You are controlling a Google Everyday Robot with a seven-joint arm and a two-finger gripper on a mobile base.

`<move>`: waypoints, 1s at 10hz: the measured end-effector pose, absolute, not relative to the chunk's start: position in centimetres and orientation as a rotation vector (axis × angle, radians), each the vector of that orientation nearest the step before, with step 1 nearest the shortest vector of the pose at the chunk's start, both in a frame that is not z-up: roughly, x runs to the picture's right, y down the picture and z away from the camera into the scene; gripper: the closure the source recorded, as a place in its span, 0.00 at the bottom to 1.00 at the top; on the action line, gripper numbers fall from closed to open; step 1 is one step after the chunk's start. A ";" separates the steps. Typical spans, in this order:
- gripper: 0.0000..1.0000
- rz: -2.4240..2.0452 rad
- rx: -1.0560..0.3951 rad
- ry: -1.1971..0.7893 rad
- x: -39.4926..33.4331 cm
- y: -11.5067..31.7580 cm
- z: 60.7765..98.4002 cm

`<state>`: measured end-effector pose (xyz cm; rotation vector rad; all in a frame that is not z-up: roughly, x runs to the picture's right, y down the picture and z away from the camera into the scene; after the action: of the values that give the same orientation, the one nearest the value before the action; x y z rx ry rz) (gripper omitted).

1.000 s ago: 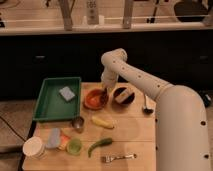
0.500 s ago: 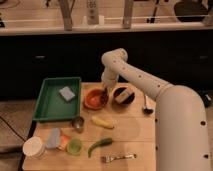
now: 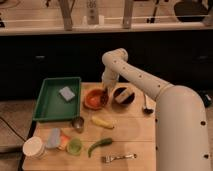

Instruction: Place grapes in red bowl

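The hand point(image 3: 104, 93) is held low over the red bowl's point(image 3: 92, 100) rim, seemingly so grapes are dropped inside; whether it is clenched cannot be told.

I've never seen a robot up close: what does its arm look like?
The arm is smooth and white, built of rounded tube-like segments with small dark dots along it; no cables show. It narrows to the tool, a darker tip over the red bowl.

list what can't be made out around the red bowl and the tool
Camera view:
- Grapes: not discernible; the tool, low over the right rim of the red bowl, hides that part.
- Dark bowl: the bottom beneath the beige block-like thing is hidden.
- Robot arm: cut off by the bottom edge.
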<state>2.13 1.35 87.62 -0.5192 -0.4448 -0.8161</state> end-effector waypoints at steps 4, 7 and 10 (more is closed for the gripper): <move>1.00 -0.816 -0.519 -0.447 2.3 1.3 87.7; 1.00 -0.815 -0.520 -0.449 2.5 1.3 87.7; 1.00 -0.814 -0.522 -0.451 2.7 1.3 87.8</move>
<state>2.70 1.29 87.82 -0.5220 -0.4511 -0.8141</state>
